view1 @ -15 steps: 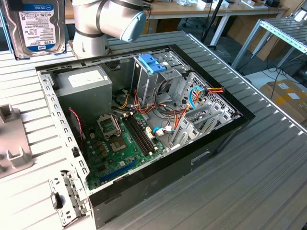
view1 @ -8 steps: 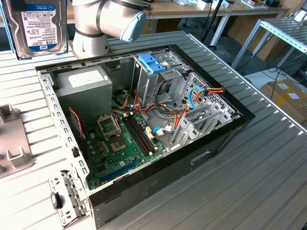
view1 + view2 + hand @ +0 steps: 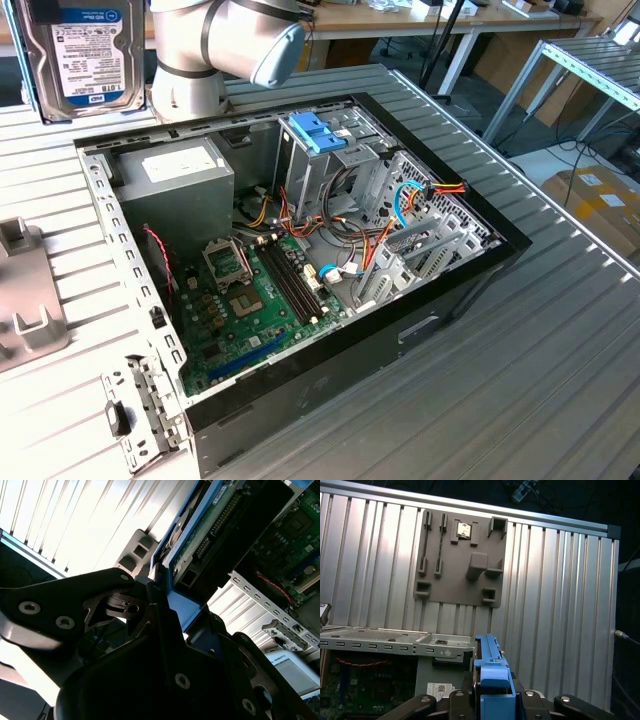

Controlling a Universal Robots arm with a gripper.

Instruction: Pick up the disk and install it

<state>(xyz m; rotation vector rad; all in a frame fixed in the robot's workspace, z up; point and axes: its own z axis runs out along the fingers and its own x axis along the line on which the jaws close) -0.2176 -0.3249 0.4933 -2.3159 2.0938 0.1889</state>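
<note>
The disk [image 3: 82, 52], a grey-metal hard drive with a blue-and-white label, hangs upright above the table beyond the far left corner of the open computer case [image 3: 300, 260]. In the second wrist view its green circuit-board side [image 3: 212, 522] and light-blue side rail [image 3: 176, 602] run out from my gripper [image 3: 167, 607]. In the first wrist view the blue rail [image 3: 489, 667] stands clamped between the black fingers [image 3: 457, 700] of my gripper [image 3: 492, 702]. The gripper is shut on the disk.
Inside the case lie a green motherboard [image 3: 255, 300], a grey power supply [image 3: 175, 170], coloured cables [image 3: 400, 215] and a drive cage with a blue two-tab piece [image 3: 318, 130]. A grey fixture plate [image 3: 462, 560] lies on the ribbed metal table [image 3: 520, 380], beside the case.
</note>
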